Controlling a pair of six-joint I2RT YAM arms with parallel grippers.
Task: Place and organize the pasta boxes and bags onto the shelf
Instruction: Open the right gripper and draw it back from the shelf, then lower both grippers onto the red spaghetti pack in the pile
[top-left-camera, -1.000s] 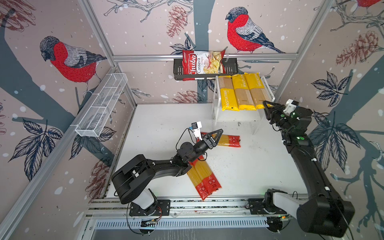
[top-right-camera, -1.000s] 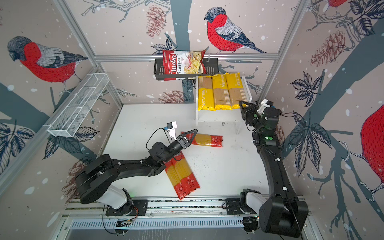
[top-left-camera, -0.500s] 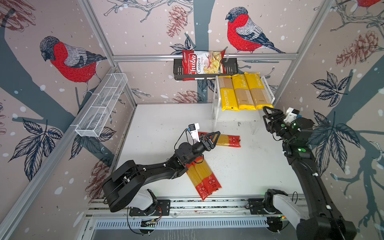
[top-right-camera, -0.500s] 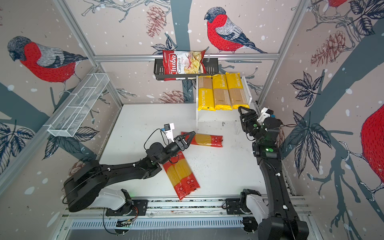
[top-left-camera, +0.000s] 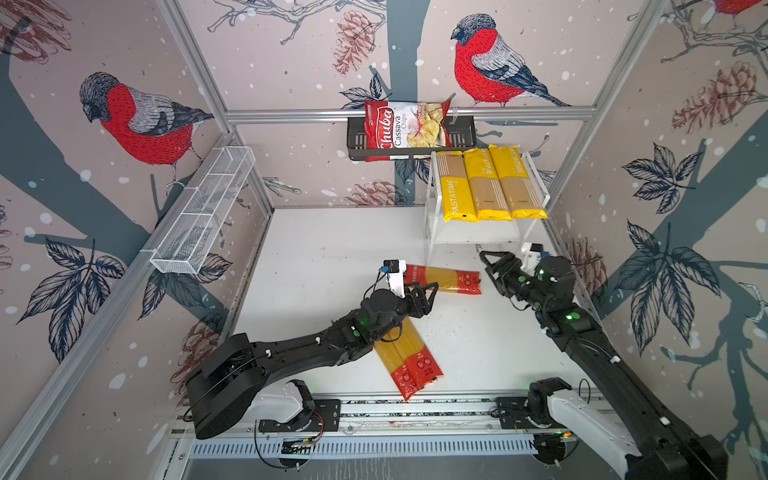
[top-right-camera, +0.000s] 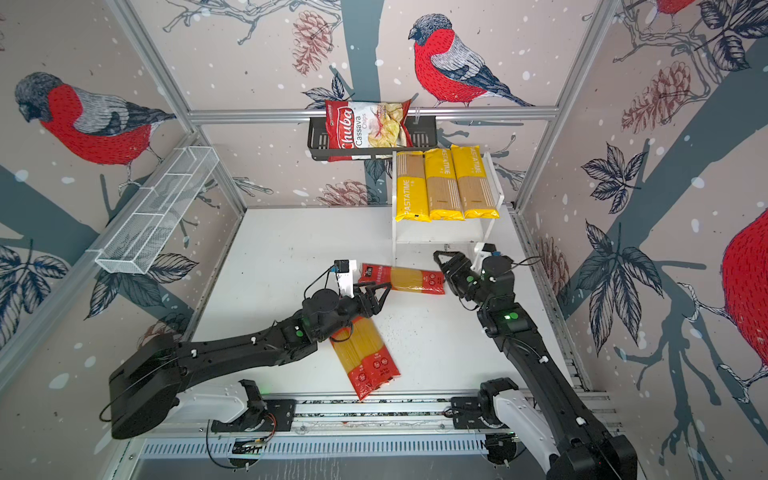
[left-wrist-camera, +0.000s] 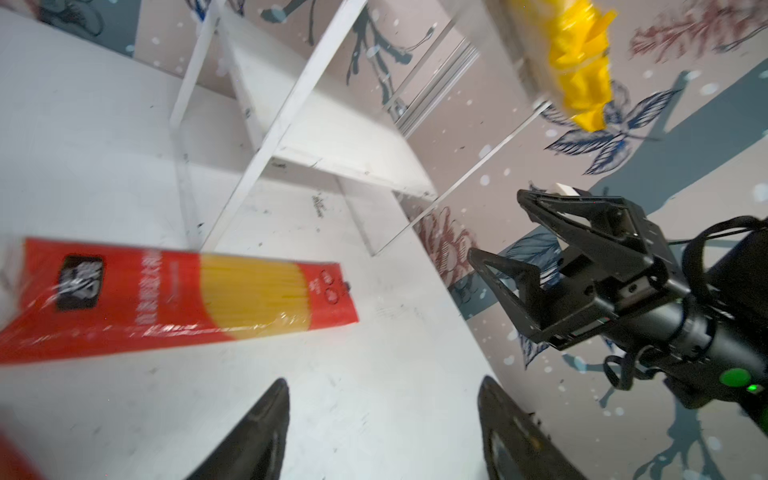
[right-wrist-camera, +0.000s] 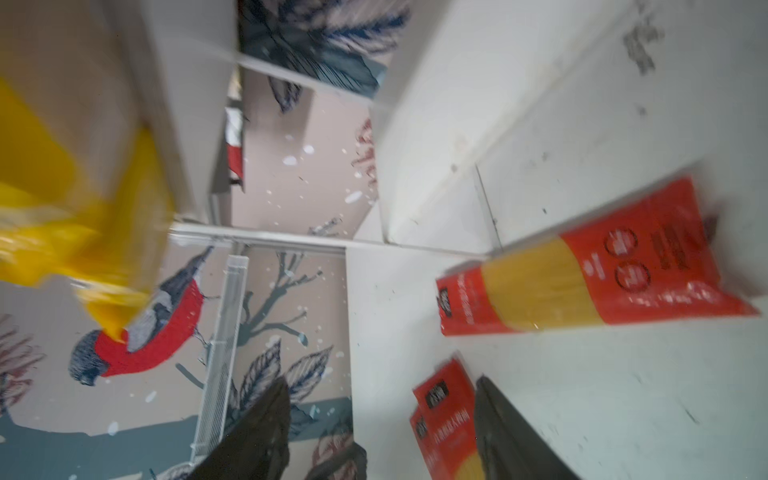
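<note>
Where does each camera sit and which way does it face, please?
Top views: high above the bases, looking down on the table, shelf and both arms.
Left wrist: behind the left claw, facing the lone red pack and shelf; its fingertips and the right claw show.
Right wrist: behind the right claw, facing the shelf, lone red pack and pair of red packs; its fingertips show.
Shared: both wrist views catch the lone red pack.

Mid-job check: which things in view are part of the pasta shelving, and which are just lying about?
Job:
- three yellow PASTATIME packs on the white shelf
- lone red pack and red pair, on the table

Lying about:
- Chuba chips bag in the black basket
- white wire basket
</note>
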